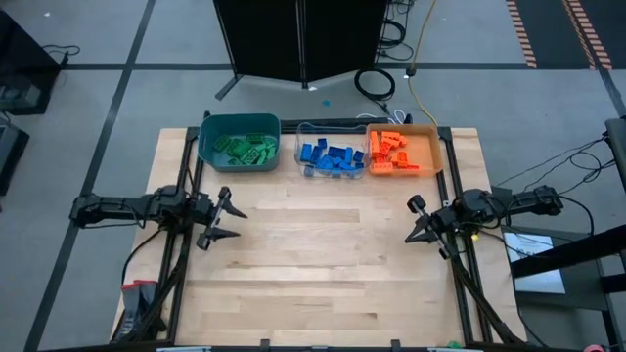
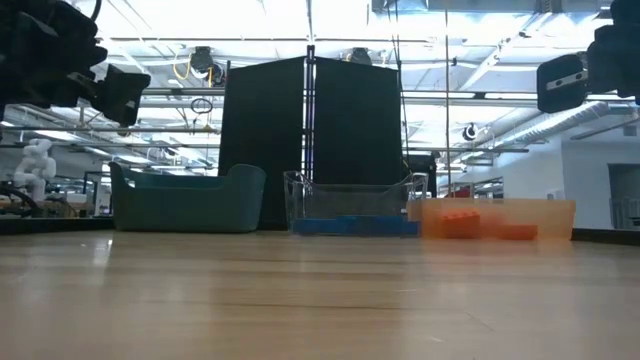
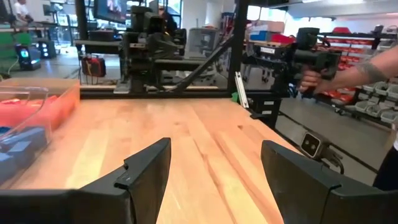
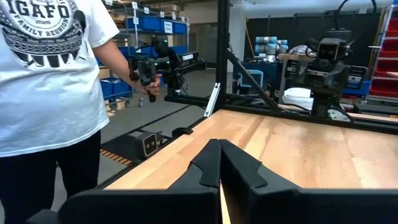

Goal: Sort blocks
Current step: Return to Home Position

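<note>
Counting first: three heaps of blocks, one per bin, too piled up for us to count single pieces. Green blocks lie in the teal bin, blue blocks in the clear bin, orange blocks in the orange bin. The three bins stand in a row along the far edge of the desk: teal toward the far-left corner, clear in the middle, orange toward the far-right corner, each just beside the next.

We count two arms. The left arm reaches in over the desk's left edge, stretched flat. The left gripper points toward the middle, fingers spread wide and empty. The right arm mirrors it over the right edge. The right gripper points inward, fingers pressed together, holding nothing. Both hang above bare wood, well apart from the bins.

One person in a white printed T-shirt stands off the desk, gripping a dark handled device.
</note>
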Available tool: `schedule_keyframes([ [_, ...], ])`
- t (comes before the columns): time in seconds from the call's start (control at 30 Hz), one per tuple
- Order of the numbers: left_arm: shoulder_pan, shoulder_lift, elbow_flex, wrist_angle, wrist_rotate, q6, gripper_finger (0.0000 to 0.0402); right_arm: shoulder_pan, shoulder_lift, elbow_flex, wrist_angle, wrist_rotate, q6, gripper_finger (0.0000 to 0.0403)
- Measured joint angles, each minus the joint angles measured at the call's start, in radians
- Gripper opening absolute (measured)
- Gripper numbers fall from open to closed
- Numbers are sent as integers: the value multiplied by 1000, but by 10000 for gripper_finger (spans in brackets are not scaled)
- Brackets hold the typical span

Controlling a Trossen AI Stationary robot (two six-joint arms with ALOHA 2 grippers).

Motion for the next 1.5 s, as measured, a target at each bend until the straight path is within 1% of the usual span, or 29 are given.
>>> schedule_keyframes([
  [0.1, 0, 0, 0, 0, 7, 14, 252, 0, 0, 0, -7, 55, -6, 0],
  [0.3, -1, 0, 0, 0, 8, 28, 252, 0, 1, 0, -43, 282, -46, 0],
  [0.37, -1, 0, 0, 0, 8, 10, 252, -1, 1, 0, -44, 317, -54, 0],
  [0.5, -1, 0, 0, 0, 8, 2, 252, -1, 1, 0, -44, 323, -69, 0],
  [0.63, -1, 0, 0, 0, -1, -50, 252, -1, 1, 0, -43, 326, -71, 0],
  [1.5, -1, 0, 0, 0, -7, -46, 252, -1, 1, 0, -42, 328, -71, 0],
])
